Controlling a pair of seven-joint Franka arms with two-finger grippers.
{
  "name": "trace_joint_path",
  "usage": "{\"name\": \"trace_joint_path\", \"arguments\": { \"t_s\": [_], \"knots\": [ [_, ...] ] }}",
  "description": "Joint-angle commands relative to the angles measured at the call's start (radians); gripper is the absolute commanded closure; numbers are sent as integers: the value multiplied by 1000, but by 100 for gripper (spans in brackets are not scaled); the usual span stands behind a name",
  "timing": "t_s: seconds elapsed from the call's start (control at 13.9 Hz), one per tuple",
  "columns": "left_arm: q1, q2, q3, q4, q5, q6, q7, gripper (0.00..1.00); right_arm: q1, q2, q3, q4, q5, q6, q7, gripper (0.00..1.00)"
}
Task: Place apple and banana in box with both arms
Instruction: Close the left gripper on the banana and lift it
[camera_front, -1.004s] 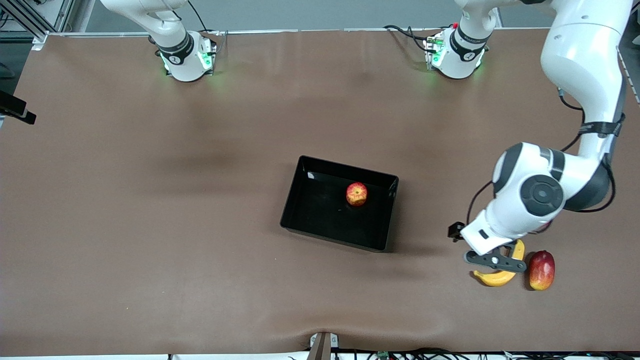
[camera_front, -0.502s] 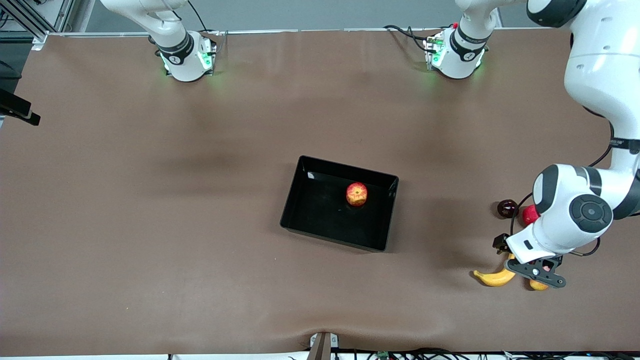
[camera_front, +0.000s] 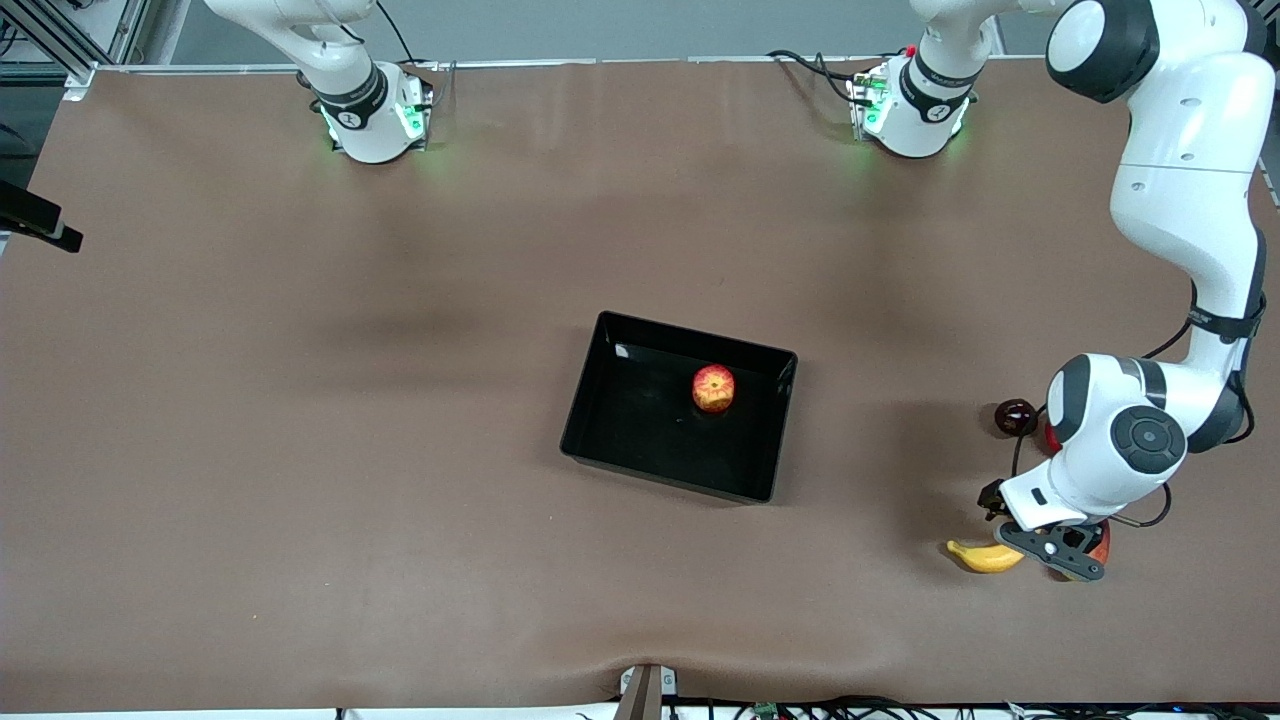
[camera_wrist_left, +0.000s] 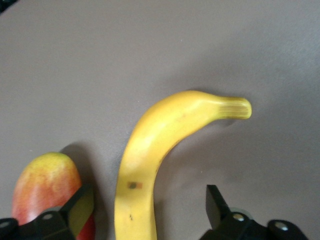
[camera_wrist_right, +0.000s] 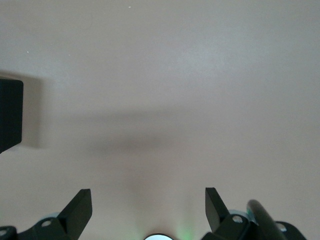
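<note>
No brand name or readable writing shows anywhere; the only marks are small round emblems on the dark collars of the two arm bases, too small to make out. The table (camera_front: 300, 450) is covered by a matte brown mat with soft wrinkles along the edge nearest the front camera, where cables and a small metal bracket are cut off by the frame; grey flooring and bits of metal framing show along the top. The box (camera_front: 583, 408), glossy black, sits near the middle of the table with the apple (camera_front: 713, 388) resting inside it, toward the wall at the left arm's end. The banana (camera_front: 985, 557) lies on the mat well apart from the box, at the left arm's end of the table and nearer the front camera. The left gripper (camera_front: 1050, 551) is low over the banana's thicker end, its fingers (camera_wrist_left: 219, 206) spread apart on either side of the fruit without touching it. A red-yellow mango (camera_wrist_left: 46, 185) lies just beside the banana, largely hidden under the gripper in the front view. A dark round fruit (camera_front: 1016, 417) and a red one mostly covered by the left arm sit farther from the camera. The right gripper (camera_wrist_right: 148, 207) is at the left edge of the front view; its wrist camera shows its fingers spread over bare mat, waiting.
</note>
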Motion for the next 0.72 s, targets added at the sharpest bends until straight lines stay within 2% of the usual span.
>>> {"name": "trace_joint_path", "arguments": {
  "t_s": [0.0,0.14,0.22,0.29,0.5,0.65],
  "knots": [
    [-5,20,5,9,22,20,5,38,-39,-26,36,-28,17,14,-4,0],
    [-10,21,14,9,26,22,5,77,-32,-26,36,-28,17,24,-2,0],
    [-13,18,15,9,26,22,5,91,-32,-26,36,-28,17,24,-2,0],
    [-14,13,15,9,26,22,5,100,-32,-26,36,-28,17,21,-2,0],
    [-17,-16,8,9,28,21,10,100,-33,-25,36,-27,17,18,-1,0],
    [-29,-63,-29,1,27,4,-1,100,-33,-26,36,-27,17,14,5,0]
  ]
}}
